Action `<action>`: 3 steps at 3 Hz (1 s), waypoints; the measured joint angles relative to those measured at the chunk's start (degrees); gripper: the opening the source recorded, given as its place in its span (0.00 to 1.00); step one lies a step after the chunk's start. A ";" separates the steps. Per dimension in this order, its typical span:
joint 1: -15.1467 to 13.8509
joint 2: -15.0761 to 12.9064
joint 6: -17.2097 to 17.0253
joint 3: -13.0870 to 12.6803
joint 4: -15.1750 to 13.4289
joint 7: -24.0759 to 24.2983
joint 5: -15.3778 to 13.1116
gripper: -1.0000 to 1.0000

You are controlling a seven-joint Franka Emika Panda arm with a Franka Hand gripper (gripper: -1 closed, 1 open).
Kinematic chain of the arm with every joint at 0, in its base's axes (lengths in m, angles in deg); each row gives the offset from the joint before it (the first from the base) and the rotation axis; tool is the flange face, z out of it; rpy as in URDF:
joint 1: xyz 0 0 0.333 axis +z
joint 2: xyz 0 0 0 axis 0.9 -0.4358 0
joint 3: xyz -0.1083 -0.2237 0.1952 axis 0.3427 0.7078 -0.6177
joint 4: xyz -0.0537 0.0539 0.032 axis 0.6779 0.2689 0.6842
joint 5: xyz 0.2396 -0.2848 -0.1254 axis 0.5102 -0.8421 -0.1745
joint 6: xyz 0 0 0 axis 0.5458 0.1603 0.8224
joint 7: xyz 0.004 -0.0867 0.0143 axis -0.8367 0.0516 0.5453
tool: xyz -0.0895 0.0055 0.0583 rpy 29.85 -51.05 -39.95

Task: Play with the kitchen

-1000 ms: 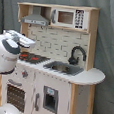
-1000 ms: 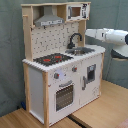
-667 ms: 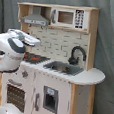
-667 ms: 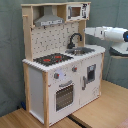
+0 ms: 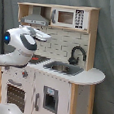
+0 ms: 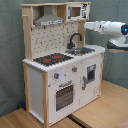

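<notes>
**Toy kitchen and robot arm**

The kitchen (image 5: 52,67) (image 6: 62,65) is shown upright on a wooden floor (image 6: 107,107) before a grey curtain (image 6: 10,50). Its black faucet (image 6: 74,39) is seen above the steel sink (image 5: 63,68), beside the red-ringed hob (image 6: 52,59). The white arm (image 6: 107,27) is held level over the sink end; whether the jaws are open or closed cannot be told.

Pale wood, white kitchen (image 6: 60,75) (red-ringed black hob (image 6: 52,59)), black faucet (image 5: 77,54).
</notes>
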 joint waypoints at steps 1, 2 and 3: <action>-1.48 -3.47 0.01 0.03 2.82 -3.31 -0.01 1.00; -2.87 -7.21 0.03 -0.08 5.49 -7.01 -0.03 1.00; -3.92 -10.68 0.02 -1.65 8.66 -10.24 -0.06 1.00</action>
